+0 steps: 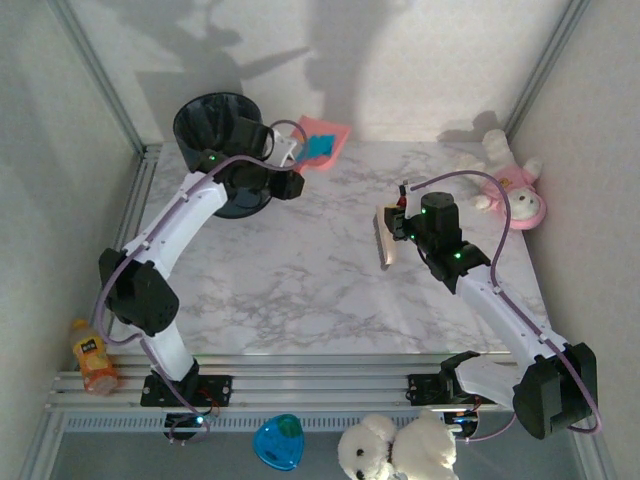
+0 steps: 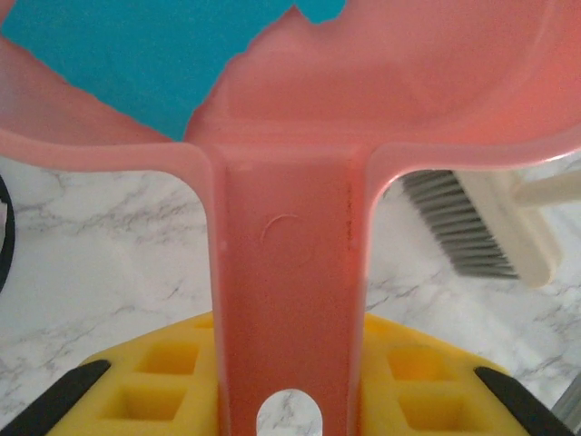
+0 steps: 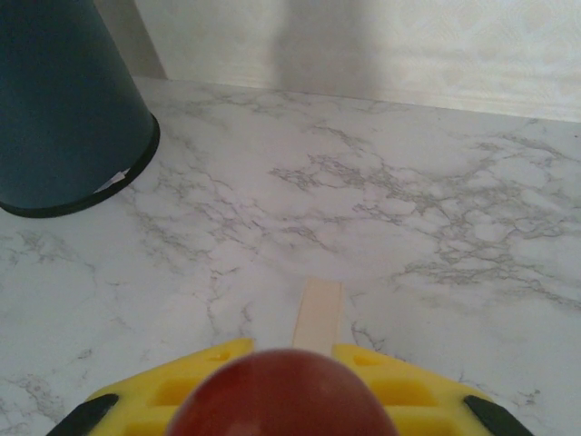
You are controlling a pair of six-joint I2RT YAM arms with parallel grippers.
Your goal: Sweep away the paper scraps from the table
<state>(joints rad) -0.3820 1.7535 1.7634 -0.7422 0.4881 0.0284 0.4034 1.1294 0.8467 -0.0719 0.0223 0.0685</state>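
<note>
My left gripper (image 1: 288, 152) is shut on the handle of the pink dustpan (image 1: 322, 140), held beside the black bin. Teal-blue paper scraps (image 1: 318, 149) lie inside the pan, and in the left wrist view these scraps (image 2: 118, 64) fill the upper left of the dustpan (image 2: 408, 82), with the handle between the left gripper's (image 2: 289, 381) yellow fingers (image 2: 154, 372). My right gripper (image 1: 402, 222) is shut on a cream brush (image 1: 385, 238) over the middle of the table (image 1: 300, 280). The right wrist view has the brush handle (image 3: 318, 313) running out of the right gripper (image 3: 295, 363), its red-brown knob nearest.
The black bin (image 1: 222, 130) stands at the back left, seen as a dark bin (image 3: 64, 100) in the right wrist view. A pink plush toy (image 1: 510, 185) lies at the back right. An orange bottle (image 1: 92, 355), a blue object (image 1: 278, 440) and a white plush (image 1: 395, 450) sit off the near edge.
</note>
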